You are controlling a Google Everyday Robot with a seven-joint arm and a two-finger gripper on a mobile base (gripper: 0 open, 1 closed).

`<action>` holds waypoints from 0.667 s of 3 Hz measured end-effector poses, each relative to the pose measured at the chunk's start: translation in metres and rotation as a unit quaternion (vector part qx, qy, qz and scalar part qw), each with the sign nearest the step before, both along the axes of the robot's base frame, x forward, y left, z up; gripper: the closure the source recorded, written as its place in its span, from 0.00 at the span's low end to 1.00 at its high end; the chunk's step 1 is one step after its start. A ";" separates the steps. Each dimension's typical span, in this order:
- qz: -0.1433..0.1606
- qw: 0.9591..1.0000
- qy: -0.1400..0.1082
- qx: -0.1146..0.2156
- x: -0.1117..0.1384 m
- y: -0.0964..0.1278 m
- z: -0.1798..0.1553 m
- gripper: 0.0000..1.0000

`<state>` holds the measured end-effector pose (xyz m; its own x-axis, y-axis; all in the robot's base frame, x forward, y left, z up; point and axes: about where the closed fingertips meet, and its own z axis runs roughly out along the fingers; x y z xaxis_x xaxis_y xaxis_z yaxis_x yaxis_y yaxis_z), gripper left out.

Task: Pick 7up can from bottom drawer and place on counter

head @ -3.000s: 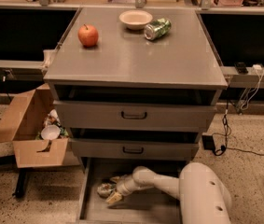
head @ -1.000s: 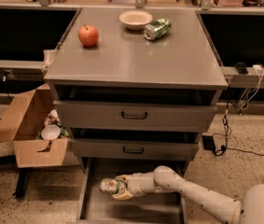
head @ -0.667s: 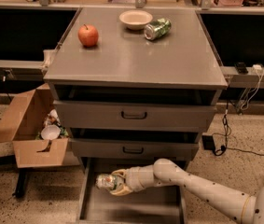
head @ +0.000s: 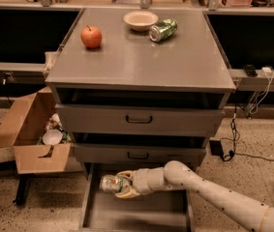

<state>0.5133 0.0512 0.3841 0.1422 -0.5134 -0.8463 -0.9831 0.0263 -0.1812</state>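
7up can (head: 109,183) lies sideways, clamped in the gripper (head: 122,185), over the left part of the open bottom drawer (head: 141,212) | now higher off the drawer floor than seconds ago | grasp looks secure; lift to counter (head: 136,64) remains
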 end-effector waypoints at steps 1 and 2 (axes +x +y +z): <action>0.003 0.998 -0.045 0.032 -0.004 -0.008 0.077 1.00; 0.011 0.994 -0.091 0.053 -0.007 -0.013 0.150 1.00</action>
<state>0.5066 0.0386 0.5341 0.3092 -0.4170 -0.8547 -0.9346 0.0331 -0.3543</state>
